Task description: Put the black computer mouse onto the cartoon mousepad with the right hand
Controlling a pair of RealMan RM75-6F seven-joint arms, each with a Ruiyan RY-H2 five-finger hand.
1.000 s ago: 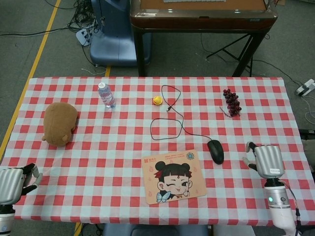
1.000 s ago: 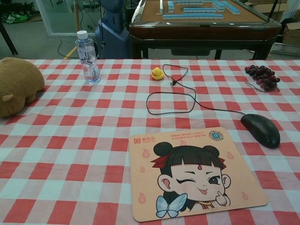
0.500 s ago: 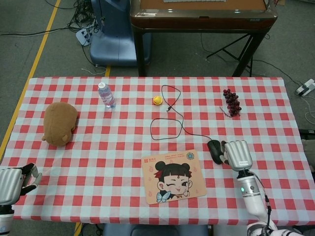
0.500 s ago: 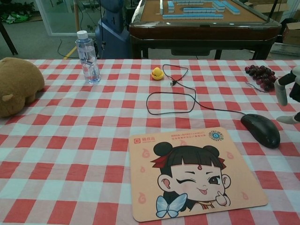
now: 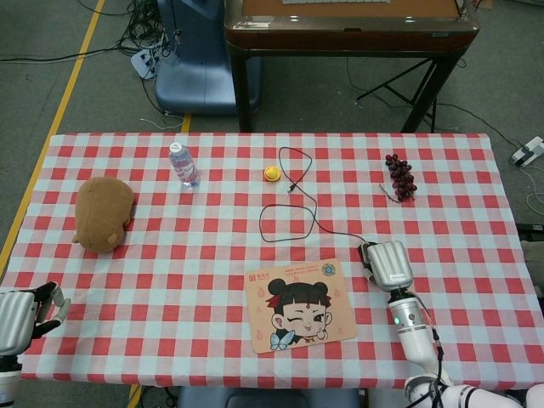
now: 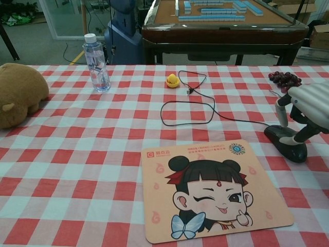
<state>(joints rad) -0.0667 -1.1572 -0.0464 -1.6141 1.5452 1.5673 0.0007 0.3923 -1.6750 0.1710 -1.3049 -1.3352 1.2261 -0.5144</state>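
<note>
The black computer mouse (image 6: 291, 147) lies on the checked cloth just right of the cartoon mousepad (image 6: 213, 188), its cable (image 6: 205, 110) looping away to the back. My right hand (image 6: 308, 109) hovers directly over it with its fingers spread and pointing down, and one fingertip (image 6: 300, 138) touches the top of the mouse. In the head view the right hand (image 5: 388, 265) covers nearly all of the mouse beside the mousepad (image 5: 299, 304). My left hand (image 5: 19, 318) hovers above the table's near left corner, holding nothing.
A water bottle (image 5: 184, 165), a brown plush toy (image 5: 104, 212), a small yellow toy (image 5: 272, 173) and a bunch of grapes (image 5: 400, 176) stand across the back half of the table. A mahjong table (image 6: 216, 20) is behind it.
My right hand has moved left and forward from the table's right edge until it is over the mouse, and has lowered onto it. The mouse and the left hand have stayed put.
</note>
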